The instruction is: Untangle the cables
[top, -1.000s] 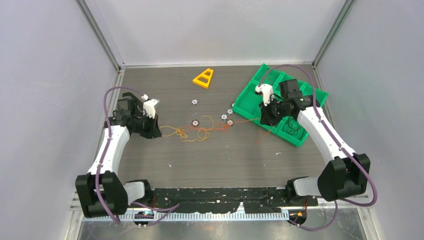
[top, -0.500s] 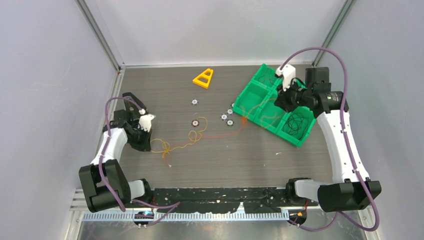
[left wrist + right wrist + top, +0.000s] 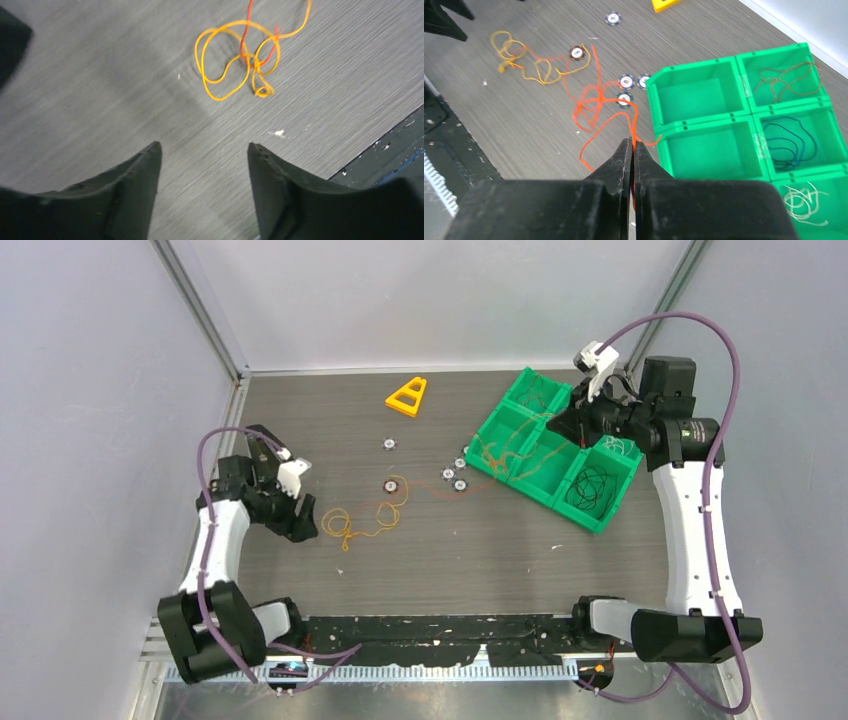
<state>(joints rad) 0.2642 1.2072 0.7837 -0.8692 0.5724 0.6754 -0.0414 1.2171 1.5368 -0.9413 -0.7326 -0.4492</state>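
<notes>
Orange cable (image 3: 594, 107) rises from the grey wood-grain table (image 3: 499, 125) into our right gripper (image 3: 633, 146). Its jaws are pinched fully together on the strand, above the near edge of the green tray (image 3: 704, 127). Compared with a second ago, that arm has lifted up and back over the tray, drawing the orange strand away from the yellow cable (image 3: 235, 60).

Our left gripper (image 3: 204, 149), clamped on the yellow cable until a moment ago, has just let go. Its jaws now stand partly apart and hold nothing, and the yellow loops lie loose on the table just beyond the fingertips.

In the left wrist view an orange end still threads through the yellow knot, so we judge the two are not yet fully separated. Small round discs (image 3: 625, 81) lie between the yellow loops and the tray. A brown cable (image 3: 786, 80) and a dark blue cable (image 3: 791, 142) each lie in their own tray compartment
</notes>
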